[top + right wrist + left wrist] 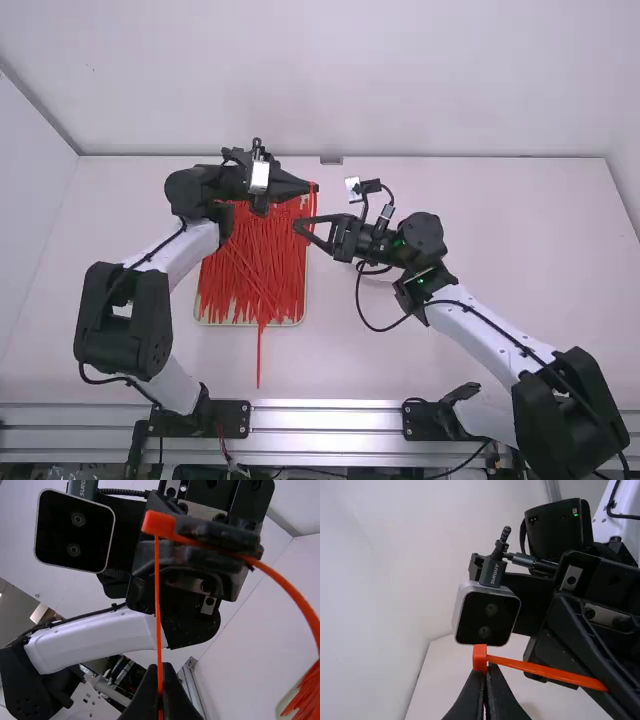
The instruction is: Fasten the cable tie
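One red cable tie (311,203) hangs above the table between both grippers. In the left wrist view my left gripper (483,682) is shut just below the tie's square head (480,657). A strand (545,672) runs from the head toward the right arm's fingers. In the right wrist view my right gripper (160,690) is shut on a thin strand (158,605) that rises to the head (157,522), held in the left arm's fingers (220,532). Another part of the strap (295,597) curves away behind them. From above, the left gripper (305,190) sits just beyond the right gripper (300,228).
A pile of red cable ties (255,265) lies on a tan tray (250,322) under and left of the grippers. One loose tie (259,355) sticks out over the tray's near edge. White walls enclose the table on the left and far sides.
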Controlling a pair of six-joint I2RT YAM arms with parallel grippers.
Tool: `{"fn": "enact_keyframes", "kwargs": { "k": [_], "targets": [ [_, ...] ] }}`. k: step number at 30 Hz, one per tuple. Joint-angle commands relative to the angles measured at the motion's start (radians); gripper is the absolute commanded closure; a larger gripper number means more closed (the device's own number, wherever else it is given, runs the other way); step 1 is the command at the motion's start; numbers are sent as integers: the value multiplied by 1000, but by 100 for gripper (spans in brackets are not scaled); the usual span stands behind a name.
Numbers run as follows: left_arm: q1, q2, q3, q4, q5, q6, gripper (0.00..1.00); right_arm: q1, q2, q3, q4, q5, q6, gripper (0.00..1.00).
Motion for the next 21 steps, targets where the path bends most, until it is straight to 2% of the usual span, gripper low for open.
{"fn": "enact_keyframes", "kwargs": {
  "k": [1,12,21],
  "targets": [
    [-11,-7,-8,11,5,4,99,0,-7,19,5,5,6,100],
    [-9,-7,-10,14,56,4,99,-5,-7,19,9,5,18,100],
    [-14,-7,-61,83,56,-3,99,-37,-7,19,14,-3,32,100]
  ]
}}
